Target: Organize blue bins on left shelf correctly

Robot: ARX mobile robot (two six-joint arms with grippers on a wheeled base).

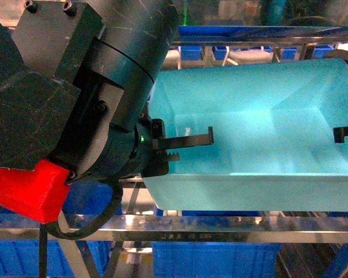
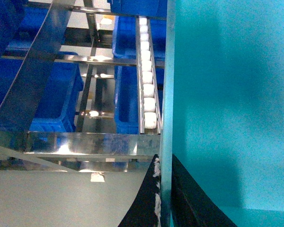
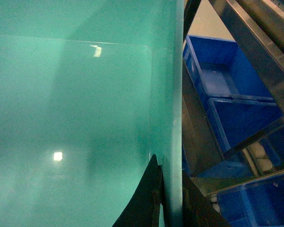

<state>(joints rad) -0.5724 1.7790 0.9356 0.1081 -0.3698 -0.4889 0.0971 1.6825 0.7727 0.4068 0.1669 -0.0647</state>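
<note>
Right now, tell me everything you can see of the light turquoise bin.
The turquoise bin is a rectangular tub of smooth, slightly translucent plastic with sloped walls and a thin rim, apparently empty. It sits tilted at the steel shelf, above dark blue bins. The left gripper pinches its left wall, one finger inside, one outside; the right gripper does the same on the right wall. What supports its underside is not visible.

Turquoise tub (image 1: 261, 116), smooth-walled, open side facing the camera, tilted. It sits at the front rail of the steel rack (image 1: 220, 229).
</note>
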